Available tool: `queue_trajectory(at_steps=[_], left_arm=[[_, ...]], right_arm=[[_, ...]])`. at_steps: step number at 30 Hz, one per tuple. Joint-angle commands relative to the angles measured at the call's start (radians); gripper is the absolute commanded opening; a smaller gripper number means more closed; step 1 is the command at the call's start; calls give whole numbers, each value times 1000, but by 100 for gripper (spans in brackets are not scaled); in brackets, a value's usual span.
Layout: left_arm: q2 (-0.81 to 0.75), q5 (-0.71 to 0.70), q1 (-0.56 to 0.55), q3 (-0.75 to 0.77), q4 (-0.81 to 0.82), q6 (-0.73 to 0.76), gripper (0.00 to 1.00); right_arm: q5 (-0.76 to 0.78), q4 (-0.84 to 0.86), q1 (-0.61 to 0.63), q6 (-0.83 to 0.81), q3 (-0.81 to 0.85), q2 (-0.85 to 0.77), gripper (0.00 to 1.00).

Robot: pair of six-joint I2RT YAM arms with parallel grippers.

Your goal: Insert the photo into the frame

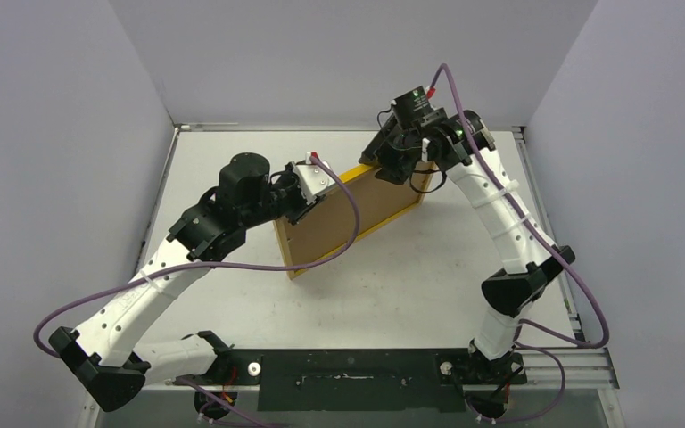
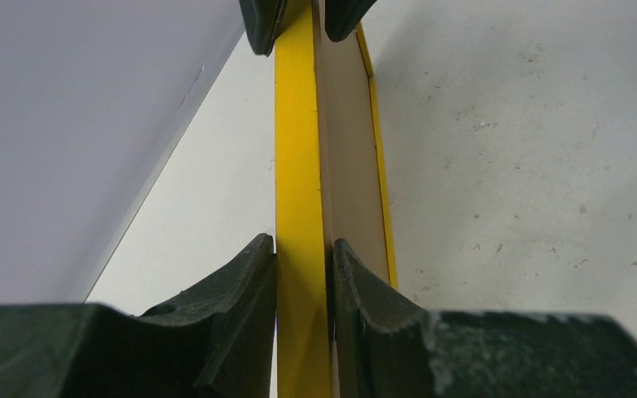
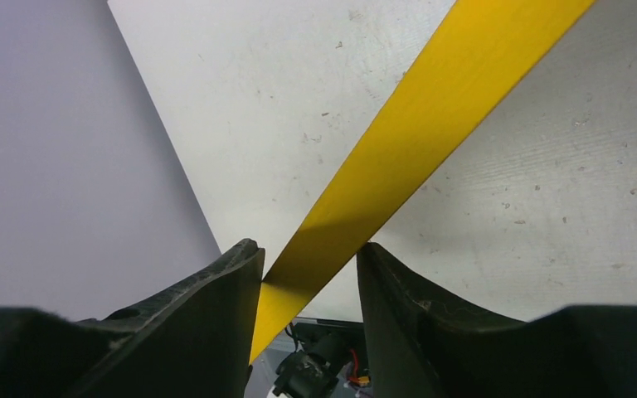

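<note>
Frame held on edge by one pincer, above a white desk (image 1: 428,285).

Near side: the left arm reaches in from the left, and the left pincer (image 2: 303,249) is clamped on the frame (image 2: 299,166), one finger pressed to each face of its yellow edge. The frame stands tilted. Its brown backing board (image 1: 379,201) faces the arm bases, with yellow border along the lower and right edges. A purple cable (image 1: 354,218) loops across the board. I cannot tell whether the lowest corner touches the desk. Far side: the right pincer (image 3: 307,257) is closing on the frame's far right corner from above, its fingers still open around the yellow edge.
</note>
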Motion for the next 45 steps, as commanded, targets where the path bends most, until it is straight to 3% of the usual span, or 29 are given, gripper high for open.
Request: queue_trajectory(at_steps=[1, 8, 13, 15, 21, 26, 30, 43, 45], left_arm=[[-26, -42, -4, 12, 116, 8, 13], [-18, 10, -6, 15, 107, -37, 23], [-27, 28, -6, 2, 123, -43, 18], [-27, 35, -7, -2, 123, -45, 16], [-29, 45, -12, -5, 109, -50, 14], [-32, 51, -14, -10, 111, -53, 14], [-37, 54, -15, -12, 108, -52, 14], [-64, 48, -16, -35, 133, -53, 21], [-71, 51, -16, -38, 138, -57, 24]], right_arm=[[50, -19, 4, 26, -23, -107, 41], [81, 41, 7, 44, -119, -148, 31], [70, 60, 9, 49, -130, -136, 45], [19, 146, 8, 51, -159, -146, 50], [-37, 394, 5, 104, -318, -235, 52], [-46, 382, 5, 102, -295, -212, 53], [-38, 268, 5, 87, -235, -173, 54], [-49, -62, 11, 5, -47, -68, 47], [-53, -86, 11, -4, -46, -68, 41]])
